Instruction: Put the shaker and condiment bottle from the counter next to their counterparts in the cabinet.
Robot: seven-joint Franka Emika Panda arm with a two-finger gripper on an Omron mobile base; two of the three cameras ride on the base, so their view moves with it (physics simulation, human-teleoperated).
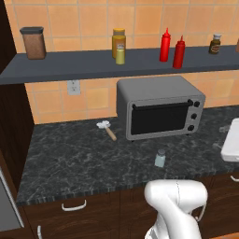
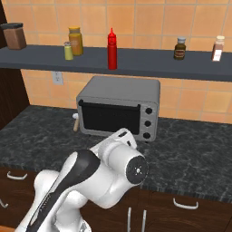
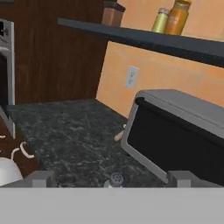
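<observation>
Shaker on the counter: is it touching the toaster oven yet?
Apart. The left base view shows the shaker standing alone on dark counter, clear of the toaster oven.

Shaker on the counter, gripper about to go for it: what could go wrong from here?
1. The shaker is small and stands free in front of the toaster oven; an off-centre close of the open gripper could tip it.
2. It sits close to the oven, so a finger may clip the oven door.
3. On the shelf, the yellow-green shaker stands right against the amber jar; setting down beside it could knock either.
</observation>
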